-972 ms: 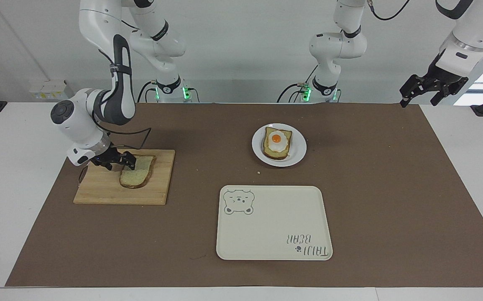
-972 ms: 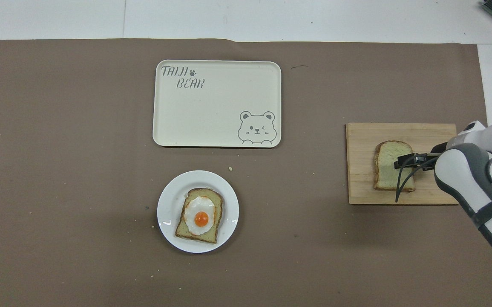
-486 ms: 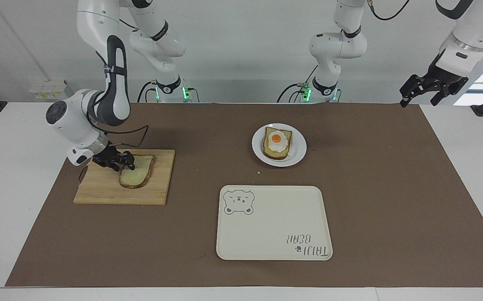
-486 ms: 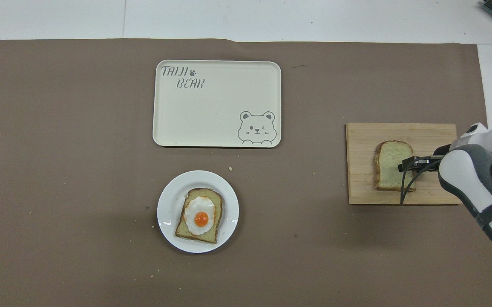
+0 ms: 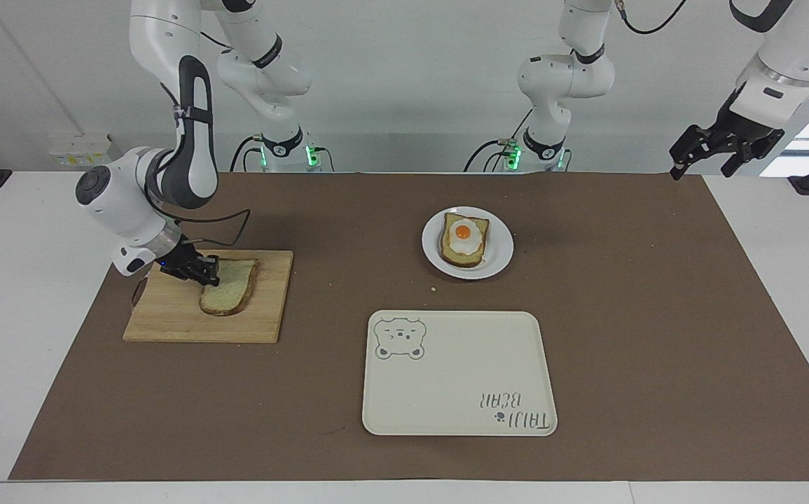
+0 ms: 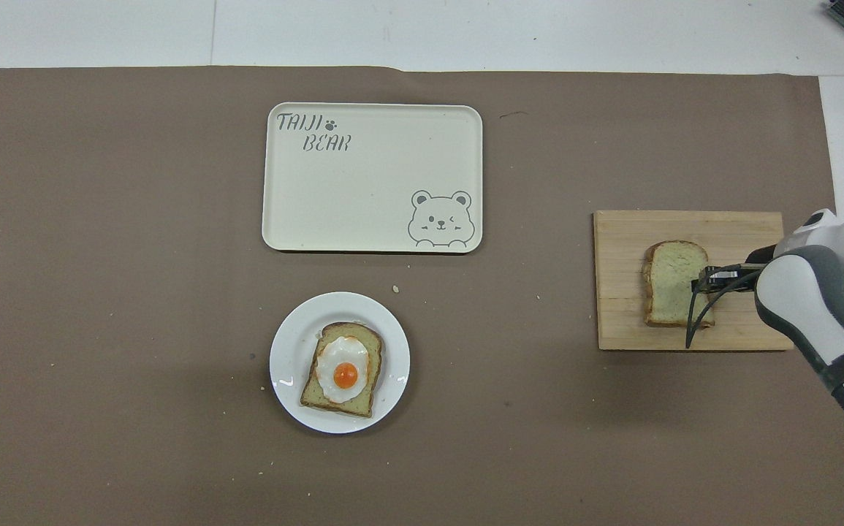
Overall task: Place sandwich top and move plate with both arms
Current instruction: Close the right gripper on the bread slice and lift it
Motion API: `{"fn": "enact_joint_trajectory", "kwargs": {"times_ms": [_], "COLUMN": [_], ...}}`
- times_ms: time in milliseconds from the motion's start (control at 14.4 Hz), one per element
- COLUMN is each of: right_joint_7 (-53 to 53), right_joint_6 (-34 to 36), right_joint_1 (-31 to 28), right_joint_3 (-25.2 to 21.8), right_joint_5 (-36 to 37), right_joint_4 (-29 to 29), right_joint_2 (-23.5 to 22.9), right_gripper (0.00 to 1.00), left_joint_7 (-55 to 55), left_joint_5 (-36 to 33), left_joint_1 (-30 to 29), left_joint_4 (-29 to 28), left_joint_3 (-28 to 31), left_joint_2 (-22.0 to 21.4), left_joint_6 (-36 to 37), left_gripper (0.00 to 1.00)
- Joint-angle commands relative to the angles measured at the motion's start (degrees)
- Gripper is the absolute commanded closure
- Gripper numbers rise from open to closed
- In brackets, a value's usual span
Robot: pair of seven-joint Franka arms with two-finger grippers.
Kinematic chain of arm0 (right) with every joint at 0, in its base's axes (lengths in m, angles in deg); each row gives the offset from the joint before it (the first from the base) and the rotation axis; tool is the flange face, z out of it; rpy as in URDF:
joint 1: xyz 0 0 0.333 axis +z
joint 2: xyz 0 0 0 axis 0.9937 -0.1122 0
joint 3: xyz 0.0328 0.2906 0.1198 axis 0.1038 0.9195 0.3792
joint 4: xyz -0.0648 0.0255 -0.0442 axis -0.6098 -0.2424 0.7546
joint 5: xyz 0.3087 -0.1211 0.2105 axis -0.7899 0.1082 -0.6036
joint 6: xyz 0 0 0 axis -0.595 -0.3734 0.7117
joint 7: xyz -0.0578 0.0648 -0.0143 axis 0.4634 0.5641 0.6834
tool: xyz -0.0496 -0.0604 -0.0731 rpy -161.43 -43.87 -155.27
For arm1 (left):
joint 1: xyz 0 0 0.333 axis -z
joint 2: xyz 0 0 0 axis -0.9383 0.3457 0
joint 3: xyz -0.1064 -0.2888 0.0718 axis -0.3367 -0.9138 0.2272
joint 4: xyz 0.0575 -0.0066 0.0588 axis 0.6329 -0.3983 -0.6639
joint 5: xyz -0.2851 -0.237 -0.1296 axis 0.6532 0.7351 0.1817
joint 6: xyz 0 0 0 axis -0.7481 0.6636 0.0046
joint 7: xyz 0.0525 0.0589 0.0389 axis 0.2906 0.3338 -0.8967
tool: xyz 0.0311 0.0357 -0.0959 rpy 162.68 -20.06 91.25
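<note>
The sandwich top (image 5: pixel 231 292) (image 6: pixel 670 285), a pale bread slice with a brown crust, lies flat on a wooden cutting board (image 5: pixel 166 323) (image 6: pixel 685 226) toward the right arm's end. My right gripper (image 5: pixel 209 274) (image 6: pixel 704 277) is down at the slice's edge nearest that end, shut on it. The small white plate (image 5: pixel 500 260) (image 6: pixel 286 343) sits mid-table, nearer the robots than the tray, and carries a toast slice with a fried egg (image 5: pixel 463 241) (image 6: pixel 343 369). My left gripper (image 5: pixel 718 155) hangs open and waits over the table's corner at the left arm's end.
A cream rectangular tray (image 5: pixel 460 378) (image 6: pixel 370 183) with a bear drawing and lettering lies farther from the robots than the plate. A brown mat (image 5: pixel 656 336) covers most of the table. A few crumbs lie on it near the plate.
The right gripper's fingers have closed on the bread's edge, and the hand has stayed in place over the board. The left arm has not moved.
</note>
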Motion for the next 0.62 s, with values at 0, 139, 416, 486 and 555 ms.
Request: {"fn": "enact_joint_trajectory", "kwargs": {"times_ms": [0,139,416,486,555], "right_joint_7": [-0.77,-0.51,-0.16,0.11,0.11], "right_joint_6": [-0.34,0.36,3.78,5.18,7.02], "right_joint_1": [0.03,0.03,1.17,1.09,1.09], "right_joint_3": [0.26,0.35,0.44,0.44,0.44], "right_joint_5": [-0.57,0.39,2.94,3.04,3.12], "right_joint_4": [-1.25,-2.48,-5.55,-6.60,-7.75], "right_joint_2": [-0.39,-0.30,0.66,1.10,1.63], "right_gripper": [1.00,1.00,1.00,1.00,1.00], "left_joint_7": [0.68,0.77,0.77,0.77,0.77], "left_joint_5": [0.46,0.46,0.46,0.46,0.46], "left_joint_1": [-0.16,-0.25,-0.25,-0.16,-0.16], "left_joint_4": [-0.94,-0.94,-0.94,-0.94,-0.94], "left_joint_3": [0.03,0.03,0.03,0.03,0.03], "left_joint_2": [-1.19,-1.19,-1.19,-1.19,-1.19], "left_joint_6": [0.54,0.54,0.54,0.54,0.54], "left_gripper": [0.00,0.00,0.00,0.00,0.00]}}
